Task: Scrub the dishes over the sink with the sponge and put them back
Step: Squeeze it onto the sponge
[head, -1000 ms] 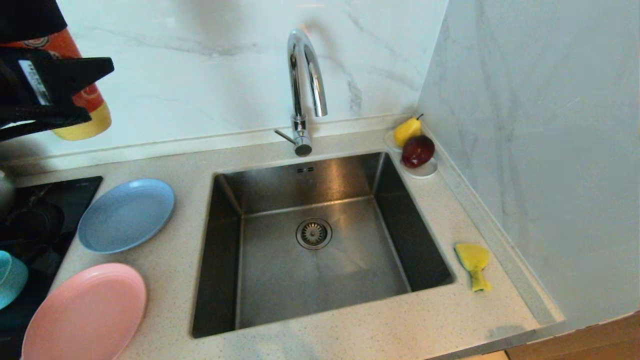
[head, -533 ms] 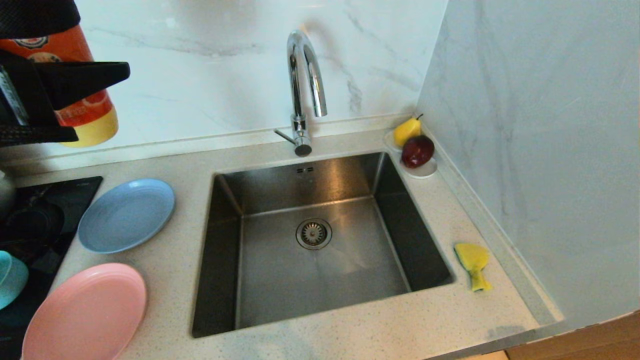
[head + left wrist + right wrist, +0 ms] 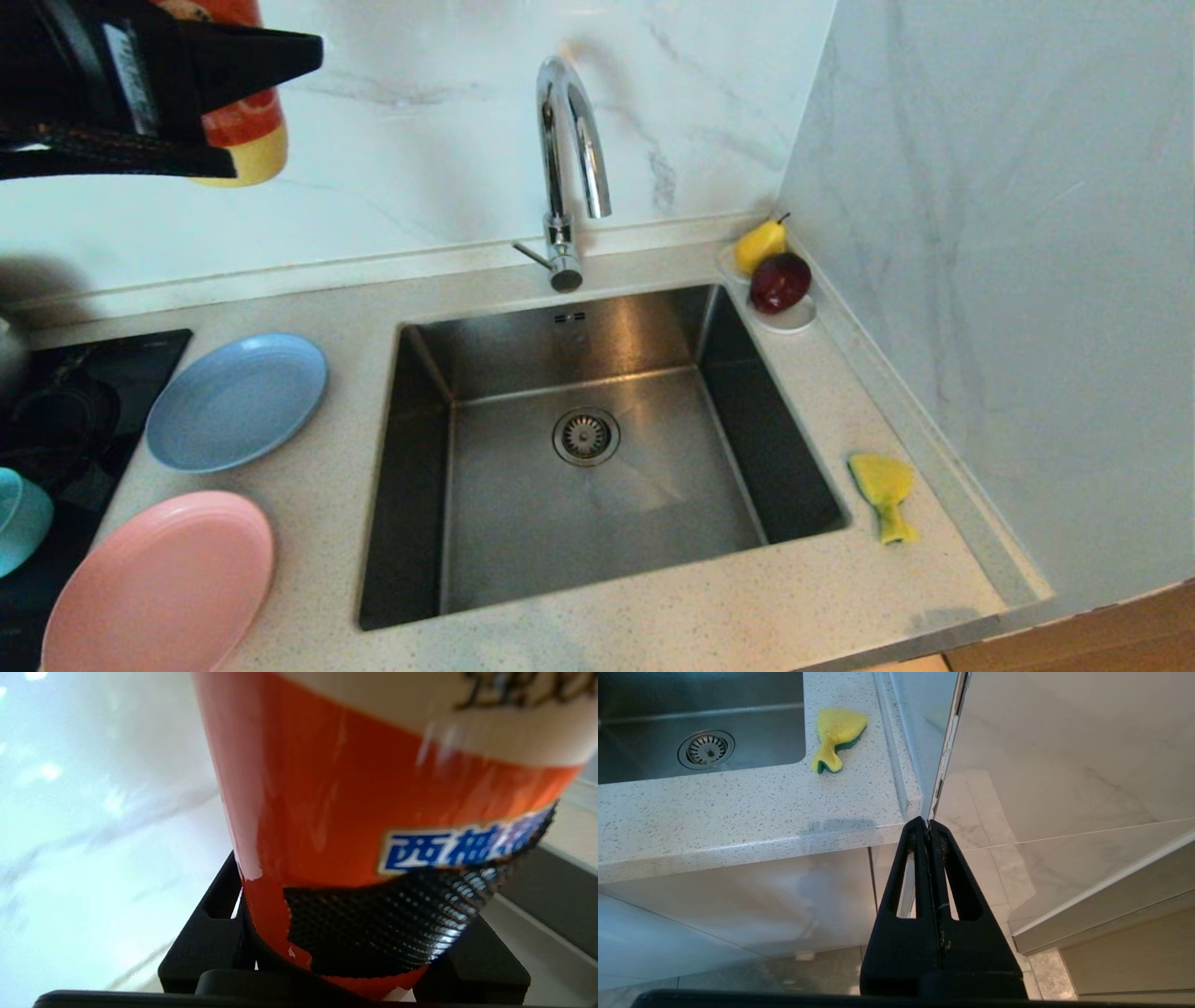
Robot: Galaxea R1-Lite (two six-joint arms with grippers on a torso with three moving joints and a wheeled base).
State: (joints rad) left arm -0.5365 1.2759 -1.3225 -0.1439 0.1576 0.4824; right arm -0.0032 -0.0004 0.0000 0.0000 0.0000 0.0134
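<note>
Left gripper (image 3: 233, 112) grips an orange bottle (image 3: 245, 121) high left of the tap (image 3: 569, 168); right gripper (image 3: 928, 828) hangs clamped shut in front of the counter edge. Sponge (image 3: 883, 490) lies right of the sink (image 3: 597, 448), plates left.

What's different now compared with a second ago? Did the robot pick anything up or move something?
The left gripper, shut on the orange bottle, has carried it up and toward the tap over the last second; nothing was grabbed or let go. The blue plate, pink plate, teal bowl, sponge and sink stayed put. The right gripper hangs shut by the cabinet, unmoved.
</note>
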